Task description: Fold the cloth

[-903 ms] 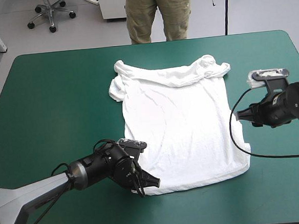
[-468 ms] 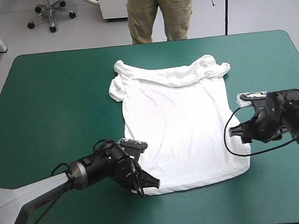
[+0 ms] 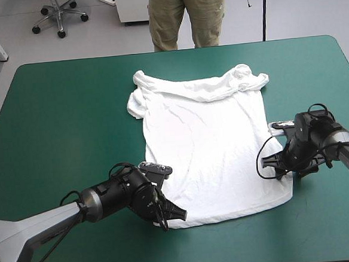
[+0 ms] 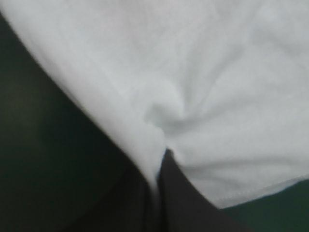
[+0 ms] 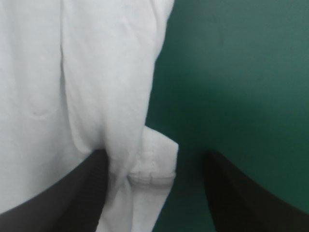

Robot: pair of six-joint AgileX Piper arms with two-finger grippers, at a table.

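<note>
The white T-shirt (image 3: 211, 146) lies spread flat at the middle of the teal-green worktop (image 3: 59, 115), its collar and bunched sleeves toward 12 o'clock and its hem toward 6 o'clock. The left gripper (image 3: 168, 215) sits at the hem corner at about 7 o'clock, and in the left wrist view its jaws are closed to a point with a pinch of cloth gathered between them. The right gripper (image 3: 274, 163) is at the shirt's side edge near 4 o'clock. Its jaws stand wide apart and hold nothing, straddling a small turned-over tab of hem, one finger over the cloth and the other over bare cover. The fabric looks thin, light and limp, so it should drape and wrinkle rather than keep its shape, and may slide easily on the cover. It is best taken at the seamed hem corners, where the doubled edge gives a firmer bite. The right jaws would need to close on that tab before any lift.
</note>
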